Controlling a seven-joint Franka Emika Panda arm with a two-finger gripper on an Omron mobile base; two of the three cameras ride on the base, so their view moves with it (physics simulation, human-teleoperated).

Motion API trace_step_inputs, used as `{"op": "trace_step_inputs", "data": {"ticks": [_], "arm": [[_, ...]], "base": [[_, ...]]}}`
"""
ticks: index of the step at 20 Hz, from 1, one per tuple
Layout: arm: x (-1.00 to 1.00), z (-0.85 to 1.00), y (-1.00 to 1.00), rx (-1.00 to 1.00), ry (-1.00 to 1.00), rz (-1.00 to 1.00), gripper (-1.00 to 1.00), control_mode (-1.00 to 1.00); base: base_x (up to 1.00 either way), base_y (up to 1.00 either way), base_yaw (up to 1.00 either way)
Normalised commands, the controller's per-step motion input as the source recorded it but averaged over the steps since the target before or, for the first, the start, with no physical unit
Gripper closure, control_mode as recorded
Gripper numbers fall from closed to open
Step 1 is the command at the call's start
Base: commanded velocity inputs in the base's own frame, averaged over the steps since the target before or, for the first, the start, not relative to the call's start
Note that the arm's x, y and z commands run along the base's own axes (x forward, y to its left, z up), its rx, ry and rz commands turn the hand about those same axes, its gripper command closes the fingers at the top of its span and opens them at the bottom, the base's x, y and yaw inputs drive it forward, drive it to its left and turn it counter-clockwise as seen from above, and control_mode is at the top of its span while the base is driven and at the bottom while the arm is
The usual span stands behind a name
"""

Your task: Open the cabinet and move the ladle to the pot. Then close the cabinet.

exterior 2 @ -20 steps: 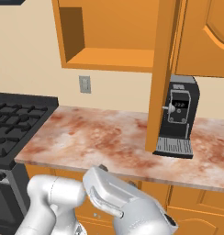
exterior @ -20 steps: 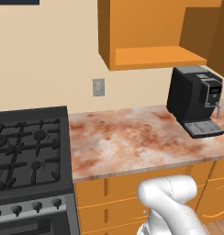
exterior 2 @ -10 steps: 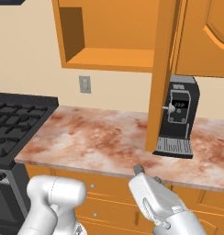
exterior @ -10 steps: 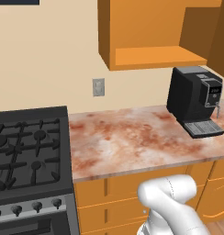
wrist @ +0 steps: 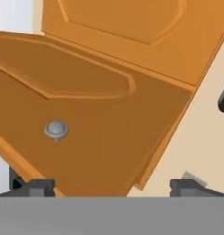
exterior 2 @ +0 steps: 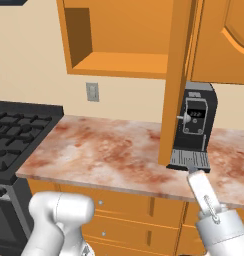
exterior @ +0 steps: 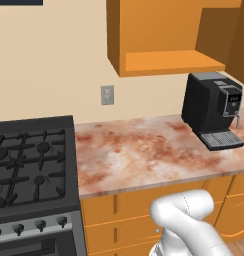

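A mottled reddish stone surface (exterior: 144, 155) runs between a black gas stove (exterior: 29, 165) and a black coffee machine (exterior: 214, 107), and above it the orange wooden wall cabinet (exterior: 164, 35) stands open with its shelf bare. From the right base view its arched door (exterior 2: 176, 85) swings out edge-on over the surface — closing looks like the step in hand. In the hand view the gripper (wrist: 113, 186), spread wide and empty, faces the door's small round silver knob (wrist: 56, 130); next it must push the door shut.

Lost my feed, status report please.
Gripper open, empty, facing orange wooden cabinet door. Door swung open, round silver knob ahead. Black coffee machine behind the door.
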Motion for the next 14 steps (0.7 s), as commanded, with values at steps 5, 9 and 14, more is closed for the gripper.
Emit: {"op": "trace_step_inputs", "data": {"ticks": [5,9,14], "arm": [[0.55,-0.06,-0.62,0.17,-0.04,0.0,-1.0,-1.0],[0.53,-0.06,-0.52,0.15,-0.01,0.0,-1.0,-1.0],[0.43,0.0,-0.18,0.08,-0.01,0.03,-1.0,-1.0]], "base": [[0.0,0.0,0.0],[0.0,0.0,0.0],[0.0,0.0,0.0]]}}
